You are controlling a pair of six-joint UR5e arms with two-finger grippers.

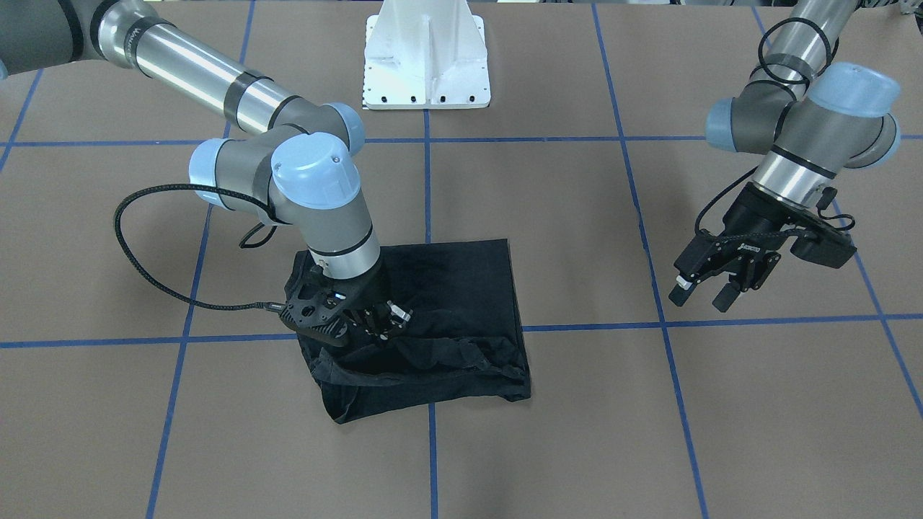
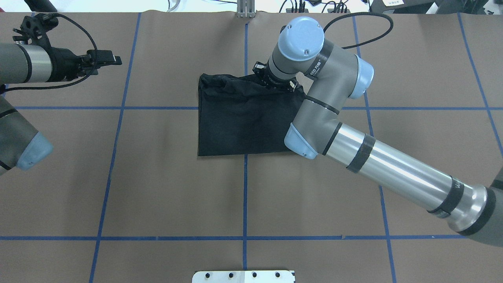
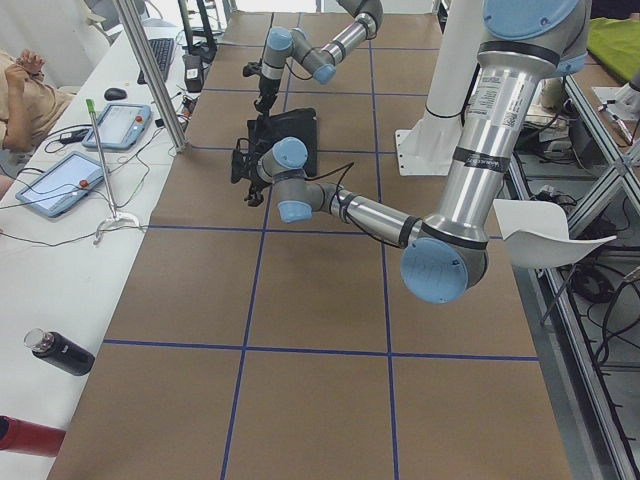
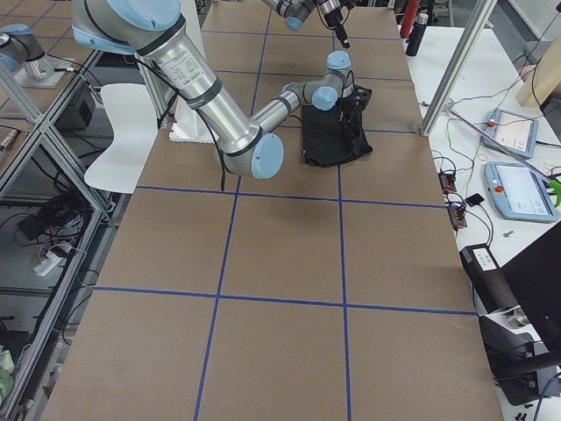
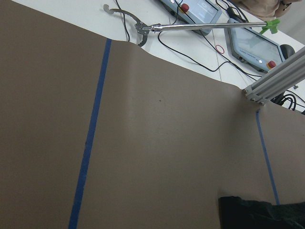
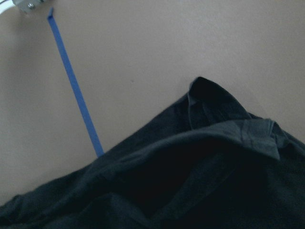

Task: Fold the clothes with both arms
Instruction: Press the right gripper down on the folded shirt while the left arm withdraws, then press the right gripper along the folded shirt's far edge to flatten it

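Near the middle of the table (image 1: 613,432), the black T-shirt (image 1: 461,281) lies folded into a compact rectangle, logo hidden, though its edge toward the operators is bunched and uneven. The right gripper (image 1: 382,324) rests on that rumpled edge; I cannot tell whether its fingers pinch cloth or sit loose. The left gripper (image 1: 701,297) hangs well apart, jaws spread and empty. Most folds look done — only tidying that edge, or one last fold, seems left

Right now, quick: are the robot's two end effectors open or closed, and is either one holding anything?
Left end effector: open, holding nothing.
Right end effector: down on the black T-shirt; open or closed cannot be told, nor whether it holds cloth.
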